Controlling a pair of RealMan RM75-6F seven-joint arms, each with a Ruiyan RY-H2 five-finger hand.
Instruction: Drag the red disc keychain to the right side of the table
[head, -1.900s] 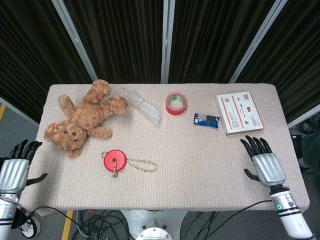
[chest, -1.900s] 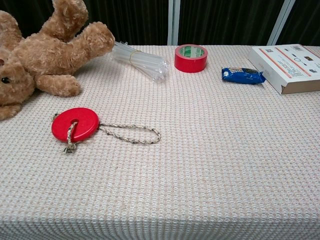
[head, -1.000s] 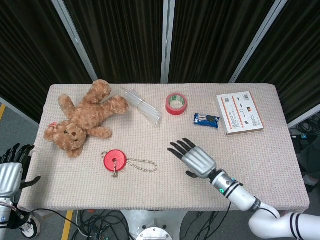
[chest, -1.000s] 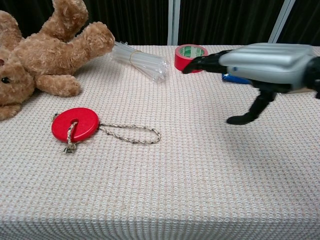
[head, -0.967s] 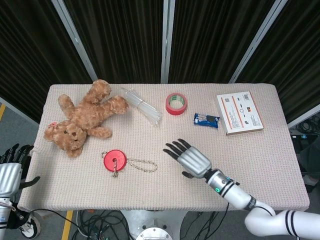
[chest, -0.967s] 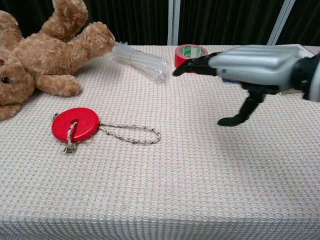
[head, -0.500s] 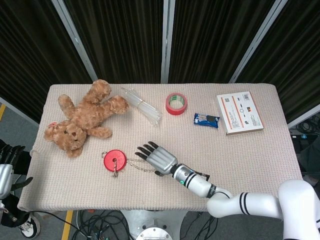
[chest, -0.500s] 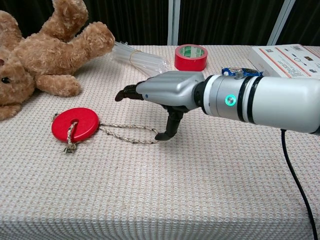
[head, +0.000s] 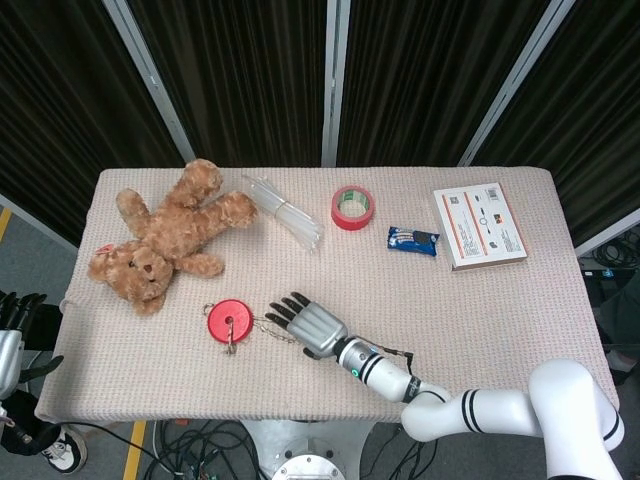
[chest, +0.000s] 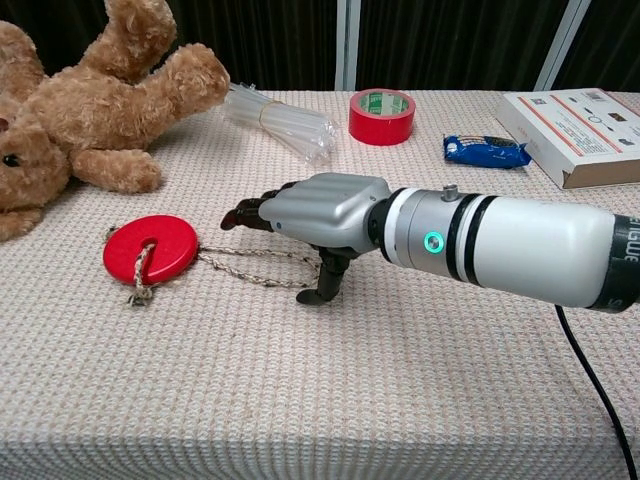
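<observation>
The red disc keychain (head: 229, 321) (chest: 152, 247) lies flat at the table's front left, its braided cord loop (chest: 250, 272) trailing to the right. My right hand (head: 309, 326) (chest: 315, 217) hovers palm down over that loop, fingers (chest: 245, 214) stretched toward the disc and thumb tip down at the loop's right end. It holds nothing that I can see. My left hand (head: 10, 335) hangs off the table's left edge, fingers apart and empty.
A teddy bear (head: 165, 232) lies at the back left. Behind the disc are a clear tube bundle (head: 283, 210), a red tape roll (head: 352, 207), a blue snack packet (head: 413, 240) and a white box (head: 479, 224) at the back right.
My right hand has swept from the table's right side leftward and lowered over the cord loop. The left hand has moved farther off the left edge. The keychain has not moved.
</observation>
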